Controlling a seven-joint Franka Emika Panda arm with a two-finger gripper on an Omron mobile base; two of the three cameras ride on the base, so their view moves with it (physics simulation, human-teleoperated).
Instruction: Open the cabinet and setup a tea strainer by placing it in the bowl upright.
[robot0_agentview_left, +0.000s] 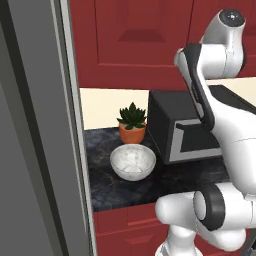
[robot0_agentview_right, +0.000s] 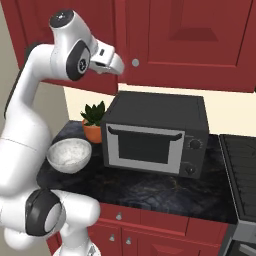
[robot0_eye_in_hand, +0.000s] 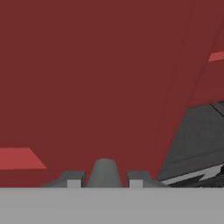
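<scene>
The gripper (robot0_agentview_right: 119, 66) sat closed on the round knob (robot0_agentview_right: 135, 62) of the slightly open cabinet (robot0_agentview_right: 185, 35). Below the cabinet, the marbled bowl (robot0_agentview_right: 69, 154) stood beside the microwave (robot0_agentview_right: 155, 134), near the succulent pot (robot0_agentview_right: 93, 131).

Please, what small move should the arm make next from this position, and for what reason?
Probably keep the claw closed on the round knob and pull the door further open. The left cabinet door looks slightly ajar, the claw sits closed on the knob, and in the hand view the knob stands between the fingertips. The bowl on the counter holds nothing.
</scene>
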